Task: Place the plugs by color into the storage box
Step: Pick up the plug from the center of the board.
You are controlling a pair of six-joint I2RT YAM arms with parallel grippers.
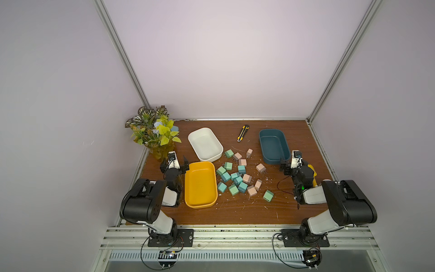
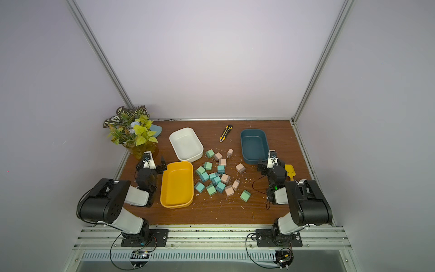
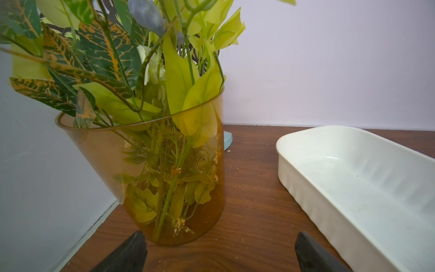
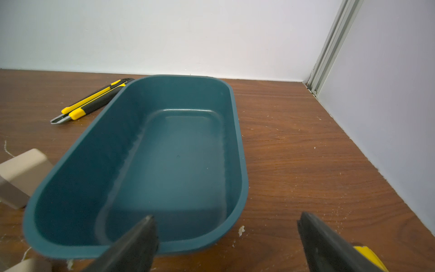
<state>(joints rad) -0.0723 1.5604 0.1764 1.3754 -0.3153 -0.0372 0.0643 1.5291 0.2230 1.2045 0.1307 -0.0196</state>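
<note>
The plugs (image 1: 237, 180) lay loose on the brown wooden table (image 1: 235, 212), none of them inside a box. They formed a scattered cluster in the middle, teal-blue, mint-green and pink-beige cubes mixed together, some touching. One mint-green plug (image 1: 268, 196) sat apart on the near right edge of the cluster, and a pink-beige plug (image 1: 260, 168) sat apart toward the right arm.

Three open boxes ringed the cluster. The yellow box (image 1: 200, 186) stood just left of it, the white box (image 1: 204, 144) behind the yellow one toward the back wall, and the dark teal box (image 1: 274, 146) at the back right. A yellow-black utility knife (image 1: 243, 133) lay between the white and teal boxes, near the back edge.

The left hand (image 3: 221, 237) was released, its fingers spread wide and holding nothing, low over the table between an amber vase of artificial foliage (image 3: 164, 176) and the yellow box. The right hand (image 4: 227, 219) was likewise spread wide and empty, poised at the near end of the dark teal box. A small yellow object (image 1: 312, 170) lay beside the right arm; what it was could not be made out.
</note>
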